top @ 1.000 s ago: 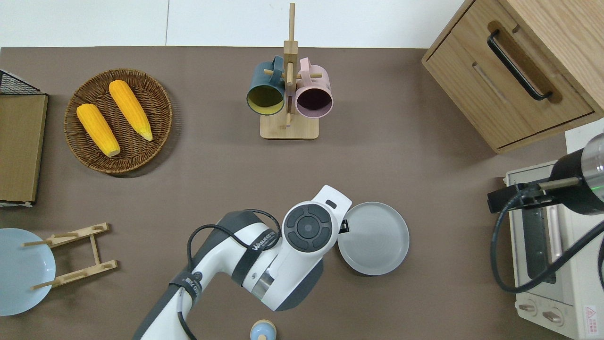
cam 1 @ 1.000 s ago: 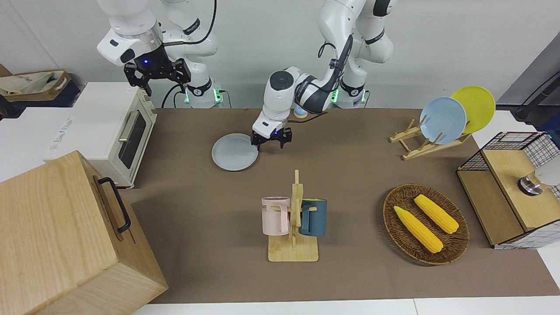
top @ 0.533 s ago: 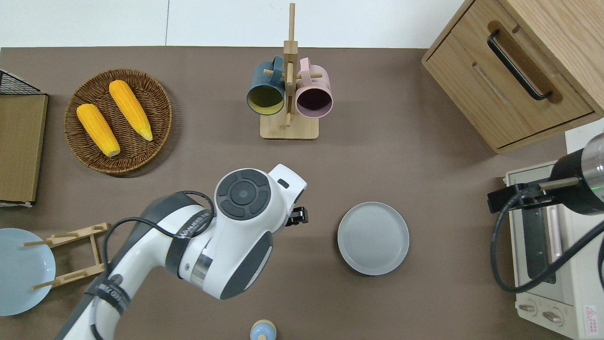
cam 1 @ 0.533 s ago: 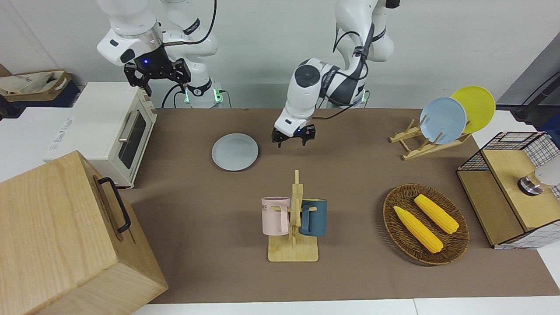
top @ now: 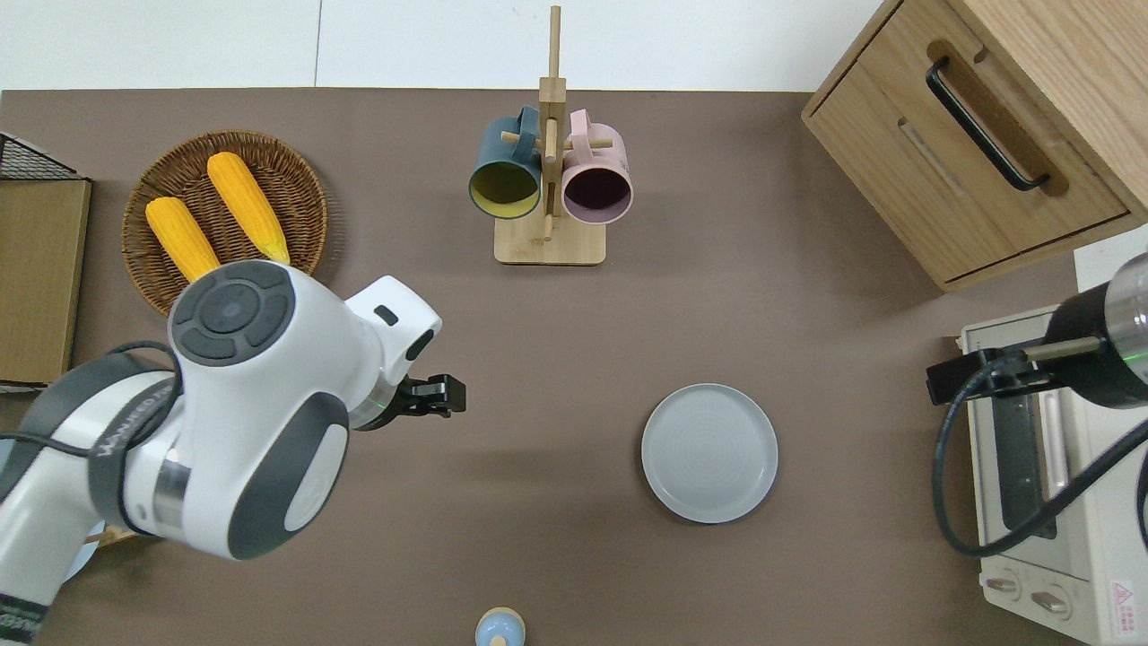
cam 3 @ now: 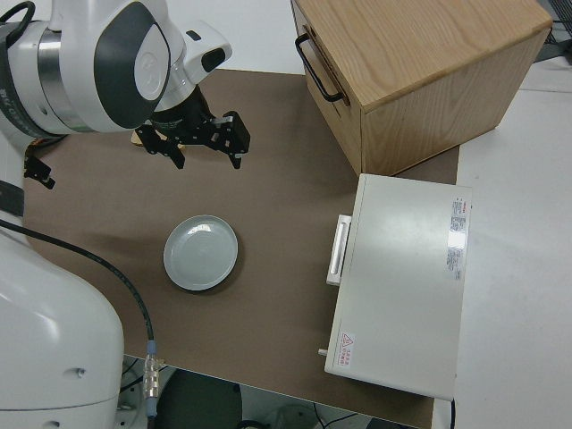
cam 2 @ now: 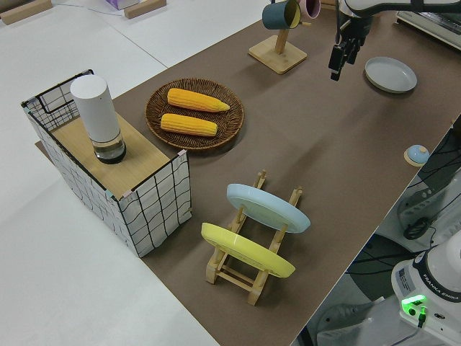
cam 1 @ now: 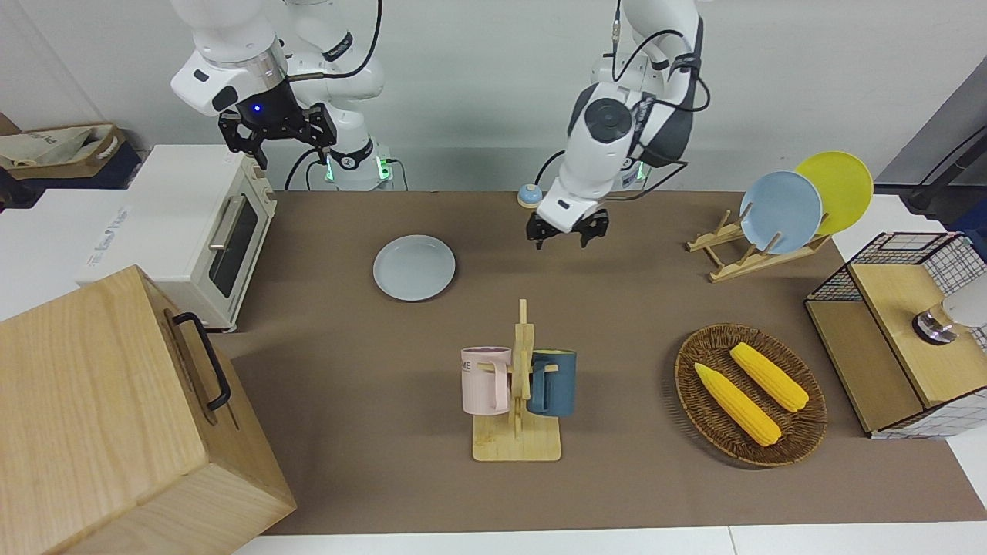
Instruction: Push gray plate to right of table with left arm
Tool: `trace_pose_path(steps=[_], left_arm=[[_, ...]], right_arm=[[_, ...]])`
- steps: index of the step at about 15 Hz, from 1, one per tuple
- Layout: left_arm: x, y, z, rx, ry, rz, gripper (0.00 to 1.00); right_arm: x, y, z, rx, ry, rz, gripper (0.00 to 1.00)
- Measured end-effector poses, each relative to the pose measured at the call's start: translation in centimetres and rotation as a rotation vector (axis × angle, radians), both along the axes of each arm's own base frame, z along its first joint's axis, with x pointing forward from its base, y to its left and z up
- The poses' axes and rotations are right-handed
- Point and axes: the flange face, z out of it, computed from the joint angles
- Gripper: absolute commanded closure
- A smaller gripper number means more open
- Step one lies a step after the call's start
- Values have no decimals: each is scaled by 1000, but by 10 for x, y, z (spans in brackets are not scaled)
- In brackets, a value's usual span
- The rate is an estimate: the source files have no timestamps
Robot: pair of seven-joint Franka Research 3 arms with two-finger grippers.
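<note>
One gray plate (top: 709, 453) is what we log first: it lies flat on the brown desk (top: 762, 296), toward the right arm's end, just short of the white toaster oven (top: 1040, 484) and nearer to the robots than the mug rack (top: 550, 161). Nothing touches it. We judge that it lies where the task wants it, so the push reads as done.

One left pincer (cam 1: 567, 231), raised off the desk, hangs over bare surface between the wicker basket (top: 296, 269) and the plate, as the overhead view shows. Its fingers stand apart and hold nothing. We take this lifted, empty posture as that of an arm with no contact work in hand. A pushing job needs no grasp, which would account for the empty, spread fingers.

Plate against pincer: well apart, with open brown desk between them, the plate toward the right arm's end from the pincer.

One right arm, parked; its pincer (cam 1: 266, 131) also shows its fingers spread and empty.

Other entries:
- two corn cobs (top: 215, 220) in the basket
- a sky-blue plate (cam 1: 780, 210) and a yellow plate (cam 1: 837, 189) leaning upright in a wooden rack
- a wooden drawer box (cam 1: 116, 416) at the right arm's end
</note>
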Motion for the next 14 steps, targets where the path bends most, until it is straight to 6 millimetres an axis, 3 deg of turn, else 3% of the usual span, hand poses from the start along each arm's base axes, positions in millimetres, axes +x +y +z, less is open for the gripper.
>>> trace_pose_path(steps=[7, 14], left_arm=[[13, 102, 48, -18, 0, -23, 7], [-2, 150, 80, 33, -9, -38, 7]], right_arm=[[0, 0, 0, 0, 0, 0, 17], [0, 0, 0, 0, 0, 0, 17]])
